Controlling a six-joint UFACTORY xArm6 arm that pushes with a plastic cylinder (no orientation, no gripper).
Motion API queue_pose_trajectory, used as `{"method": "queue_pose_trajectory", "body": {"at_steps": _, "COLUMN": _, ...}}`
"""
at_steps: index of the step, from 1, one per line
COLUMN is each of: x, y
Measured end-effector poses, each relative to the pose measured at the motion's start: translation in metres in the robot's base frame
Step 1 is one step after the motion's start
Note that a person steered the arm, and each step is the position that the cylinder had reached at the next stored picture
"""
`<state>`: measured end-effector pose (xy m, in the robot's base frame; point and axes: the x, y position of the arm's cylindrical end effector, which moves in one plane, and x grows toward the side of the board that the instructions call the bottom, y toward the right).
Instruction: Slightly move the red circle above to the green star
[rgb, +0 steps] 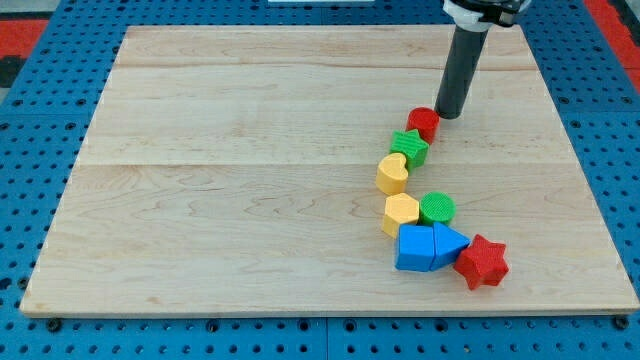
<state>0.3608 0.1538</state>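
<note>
The red circle (423, 123) lies on the wooden board right of centre, touching the upper right side of the green star (409, 146). My tip (449, 115) stands just to the right of the red circle, close to it or touching it. The green star sits directly below and left of the red circle.
Below the green star run a yellow heart (392, 174), a yellow hexagon (400, 213), a green circle (437, 209), a blue cube (414, 247), a blue triangle (449, 243) and a red star (483, 261). The board's right edge (590, 190) borders a blue pegboard.
</note>
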Motion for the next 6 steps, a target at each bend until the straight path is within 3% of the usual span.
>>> {"method": "queue_pose_trajectory", "body": {"at_steps": 1, "x": 0.043, "y": 0.041}}
{"method": "queue_pose_trajectory", "body": {"at_steps": 2, "x": 0.065, "y": 0.012}}
{"method": "queue_pose_trajectory", "body": {"at_steps": 5, "x": 0.037, "y": -0.029}}
{"method": "queue_pose_trajectory", "body": {"at_steps": 6, "x": 0.037, "y": -0.016}}
